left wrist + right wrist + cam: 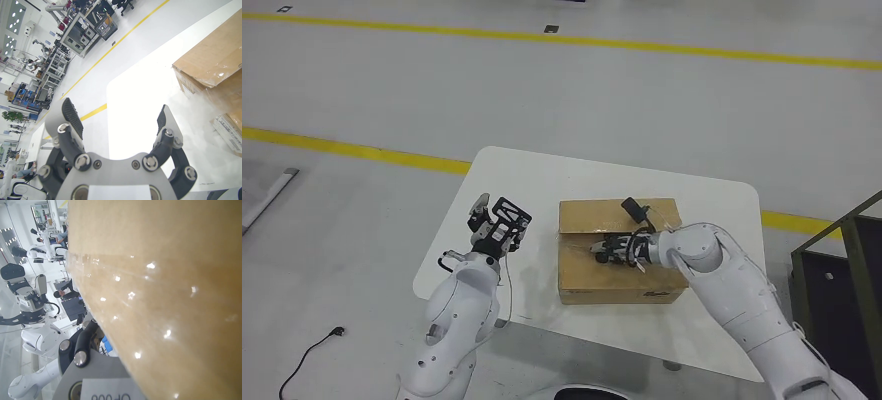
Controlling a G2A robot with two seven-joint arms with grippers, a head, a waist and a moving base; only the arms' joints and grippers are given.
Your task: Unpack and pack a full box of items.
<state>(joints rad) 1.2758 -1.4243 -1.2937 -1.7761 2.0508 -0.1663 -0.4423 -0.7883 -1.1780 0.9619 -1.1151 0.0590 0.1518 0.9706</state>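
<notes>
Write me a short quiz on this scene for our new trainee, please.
1. True or false: the left gripper is open and holds nothing.
2. What stands on the table? A) a cardboard box B) a plastic crate C) a metal tray
3. Fill in: the right gripper is over the top of the ____.
Key: 1 true; 2 A; 3 box.

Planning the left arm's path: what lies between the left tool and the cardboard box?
Nothing: the stretch of white table between the left tool and the cardboard box is bare, as the top and left wrist views show.
</notes>
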